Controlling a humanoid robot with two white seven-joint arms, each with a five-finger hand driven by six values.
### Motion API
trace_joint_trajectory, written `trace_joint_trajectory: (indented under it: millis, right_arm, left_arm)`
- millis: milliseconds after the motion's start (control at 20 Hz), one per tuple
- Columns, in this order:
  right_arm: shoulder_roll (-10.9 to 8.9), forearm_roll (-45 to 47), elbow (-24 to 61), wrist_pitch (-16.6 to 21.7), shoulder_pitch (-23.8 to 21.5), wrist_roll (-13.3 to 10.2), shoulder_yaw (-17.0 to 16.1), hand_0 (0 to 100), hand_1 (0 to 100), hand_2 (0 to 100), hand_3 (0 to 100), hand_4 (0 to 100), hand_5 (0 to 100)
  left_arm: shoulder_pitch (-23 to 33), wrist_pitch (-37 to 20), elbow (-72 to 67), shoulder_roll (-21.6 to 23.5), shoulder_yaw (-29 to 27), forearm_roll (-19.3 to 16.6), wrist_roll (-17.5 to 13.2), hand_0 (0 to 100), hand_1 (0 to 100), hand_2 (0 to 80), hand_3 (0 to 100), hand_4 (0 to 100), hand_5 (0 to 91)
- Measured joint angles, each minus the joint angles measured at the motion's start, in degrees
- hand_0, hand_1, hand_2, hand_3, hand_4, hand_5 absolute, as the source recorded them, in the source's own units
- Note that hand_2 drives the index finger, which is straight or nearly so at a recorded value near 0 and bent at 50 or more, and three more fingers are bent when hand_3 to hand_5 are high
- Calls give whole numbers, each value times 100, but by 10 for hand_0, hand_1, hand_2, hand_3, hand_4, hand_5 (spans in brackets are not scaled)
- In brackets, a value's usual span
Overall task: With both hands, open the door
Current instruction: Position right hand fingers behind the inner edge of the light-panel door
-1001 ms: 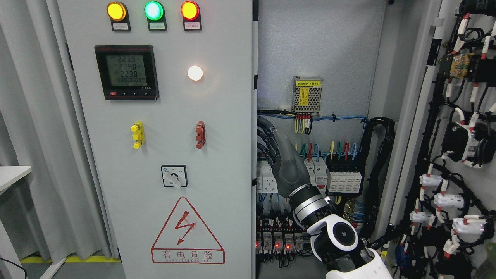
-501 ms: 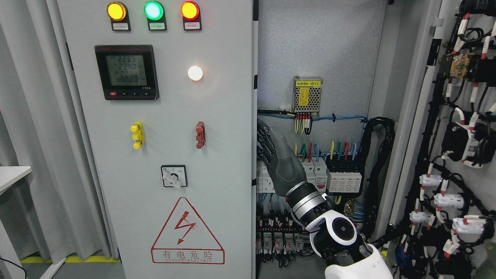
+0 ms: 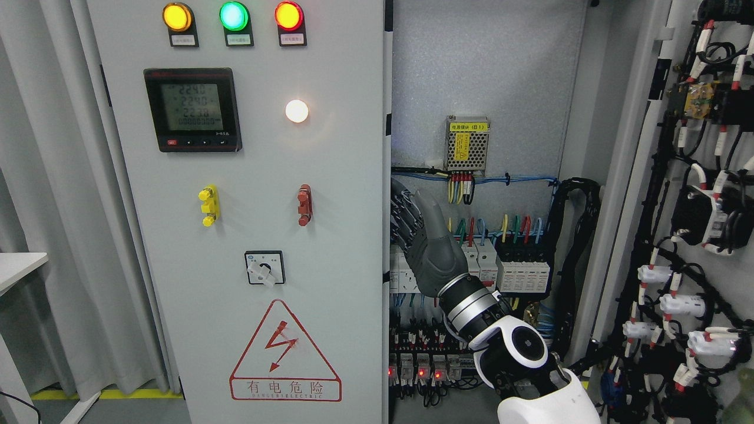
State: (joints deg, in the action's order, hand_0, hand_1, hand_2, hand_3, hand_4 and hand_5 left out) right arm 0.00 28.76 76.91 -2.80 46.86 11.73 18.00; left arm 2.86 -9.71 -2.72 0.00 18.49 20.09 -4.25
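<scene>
The grey left door point(image 3: 253, 235) of the electrical cabinet stands closed or nearly closed, with indicator lamps, a meter point(image 3: 193, 109) and a lightning warning sign on it. My right hand point(image 3: 403, 221), dark grey on a white and silver wrist, comes up from the lower right inside the open right half. Its fingers point(image 3: 400, 206) reach behind the left door's right edge, and their tips are hidden behind that edge. The right door point(image 3: 701, 206) is swung open at the far right and shows its wired inner side. My left arm is not visible.
Behind my hand the cabinet interior point(image 3: 483, 70) holds a small power supply point(image 3: 467, 143), rows of breakers point(image 3: 518, 274) and cable bundles. A grey curtain point(image 3: 53, 206) and the corner of a white table point(image 3: 17, 265) are at the left.
My right wrist and forearm have barely moved. The fingers stay open behind the left door's edge. The door has not visibly moved.
</scene>
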Motion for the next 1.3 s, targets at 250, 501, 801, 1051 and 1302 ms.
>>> trace_joint_trajectory:
  millis: [250, 501, 801, 1051, 1302]
  right_arm:
    - [0, 185, -8, -73, 0, 205, -63, 219, 0, 0, 0, 0, 0]
    - [0, 298, -37, -279, 2, 284, -104, 219, 0, 0, 0, 0, 0]
    - [0, 382, -58, -349, 6, 390, -133, 219, 0, 0, 0, 0, 0]
    - [0, 429, -64, -358, 7, 579, -168, 219, 0, 0, 0, 0, 0]
    - [0, 450, -65, -361, 7, 712, -218, 219, 0, 0, 0, 0, 0]
  left_arm:
    - [-19, 79, 0, 0, -1, 5, 0, 289, 0, 27, 28, 35, 0]
    - [-128, 114, 0, 0, -2, 9, -1, 289, 0, 27, 27, 35, 0]
    - [-233, 114, -5, 0, -3, 8, -1, 289, 0, 27, 28, 36, 0]
    - [-262, 114, -6, 0, -3, 5, -1, 289, 0, 27, 28, 35, 0]
    - [-276, 145, -6, 0, -3, 4, -2, 289, 0, 27, 28, 35, 0]
